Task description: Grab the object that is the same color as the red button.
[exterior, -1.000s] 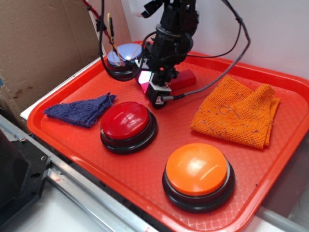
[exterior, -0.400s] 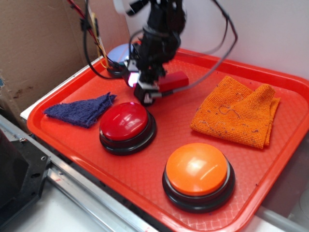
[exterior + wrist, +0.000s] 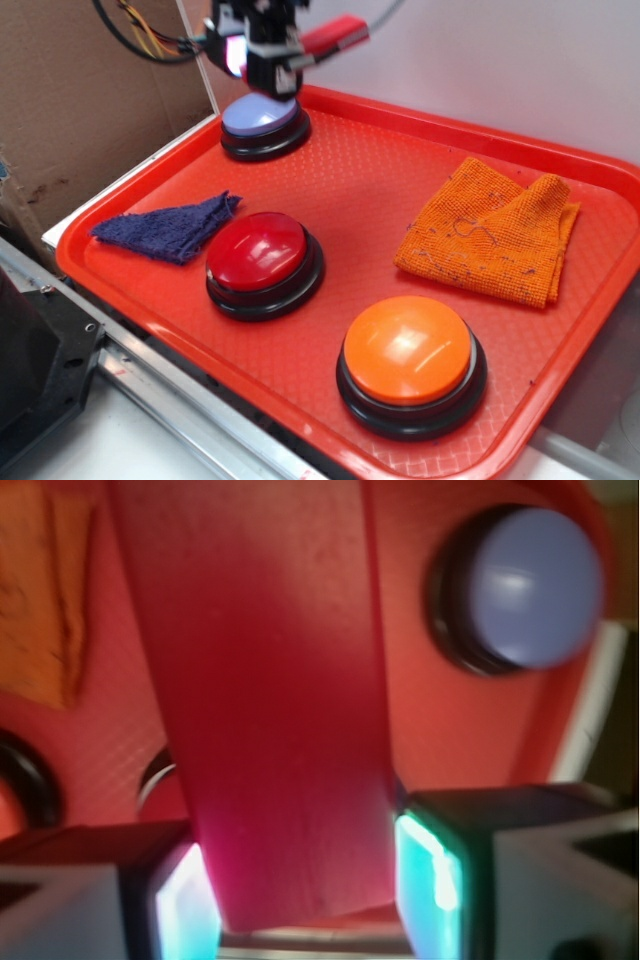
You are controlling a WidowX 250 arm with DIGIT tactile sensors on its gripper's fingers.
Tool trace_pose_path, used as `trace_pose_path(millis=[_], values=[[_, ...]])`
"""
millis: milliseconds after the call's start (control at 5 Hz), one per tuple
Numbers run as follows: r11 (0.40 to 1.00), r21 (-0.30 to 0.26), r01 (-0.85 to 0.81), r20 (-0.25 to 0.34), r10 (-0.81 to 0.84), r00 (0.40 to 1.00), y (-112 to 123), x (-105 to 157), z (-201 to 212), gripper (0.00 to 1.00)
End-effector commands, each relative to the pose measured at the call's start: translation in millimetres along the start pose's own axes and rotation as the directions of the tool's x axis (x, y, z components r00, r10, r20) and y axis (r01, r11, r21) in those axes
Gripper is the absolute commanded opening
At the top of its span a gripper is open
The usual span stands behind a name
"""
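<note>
Although small, the red block [image 3: 335,33] looks rigid and glossy, likely light but slick on its smooth faces, so a squeeze across its narrow width near the middle seems the surest hold. At the top of the exterior view it hangs clear of the tray, one end jutting to the right of the gripper [image 3: 272,55]. In the wrist view the block [image 3: 275,710] fills the centre of the frame, running from the top edge down between the two lit pads [image 3: 425,880], which press against its long sides at its lower end; the jaws are closed on it, narrowed to the bar's width. Directly below the gripper sits the pale purple button [image 3: 261,117] at the upper left of the red tray [image 3: 380,150]. Nearer the camera lie the red button [image 3: 263,252], the orange button [image 3: 408,351], the blue rag [image 3: 170,228] and the orange cloth [image 3: 490,232], all well apart from the raised bar.
</note>
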State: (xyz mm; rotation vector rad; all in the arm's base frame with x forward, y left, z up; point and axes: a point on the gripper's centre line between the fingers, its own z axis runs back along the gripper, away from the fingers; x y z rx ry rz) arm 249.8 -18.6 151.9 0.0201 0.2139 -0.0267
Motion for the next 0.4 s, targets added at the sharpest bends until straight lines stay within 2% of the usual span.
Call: trace_pose_path(millis=[0,200], values=[[0.984,-0.019,-0.175,0.129,0.176,0.976,5.1,-67.5,106.0,0.00],[0.986,-0.013,-0.166,0.107,0.166,0.980,2.8,-77.8,115.1,0.00]])
